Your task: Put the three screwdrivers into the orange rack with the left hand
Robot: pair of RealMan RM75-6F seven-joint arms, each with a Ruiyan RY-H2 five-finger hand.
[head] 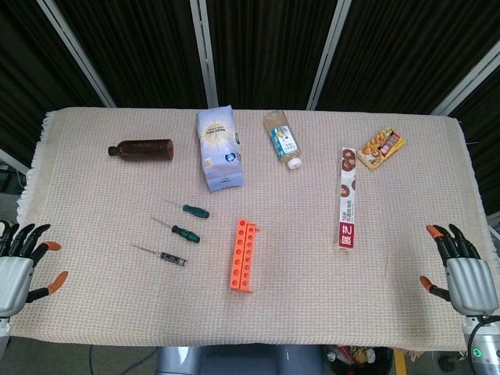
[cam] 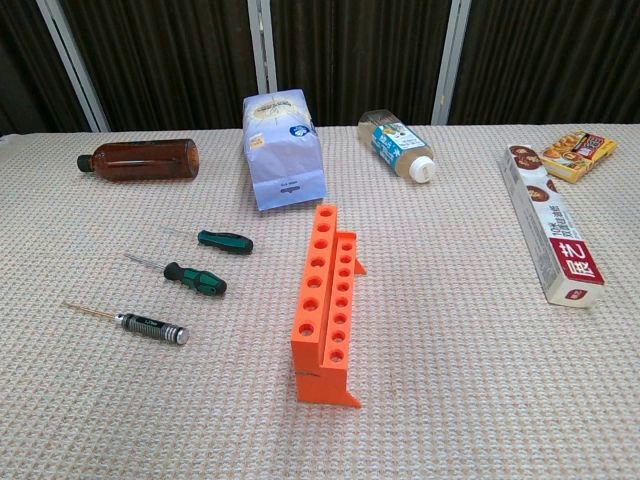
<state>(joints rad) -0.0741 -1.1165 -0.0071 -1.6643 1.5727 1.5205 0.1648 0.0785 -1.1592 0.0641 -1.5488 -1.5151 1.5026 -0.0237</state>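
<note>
So nothing done yet: all 3 screwdrivers [head: 176, 231] lie flat on the tabletop [head: 312, 266] just left of the orange rack [head: 244, 255], its holes w/o tools. Left hand [head: 17, 266] sits far left of rack, fingers apart, holding nothing; right hand [head: 461, 269] likewise, far right.

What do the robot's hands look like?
Both hands show only in the head view, at the table's lower corners. The left hand has a pale grey, ridged back, black fingers and bright orange fingertips. The right hand looks the same: a grey ribbed back, black fingers, orange tips. Below the right hand, its grey wrist carries a small green light. Dark cables show.
</note>
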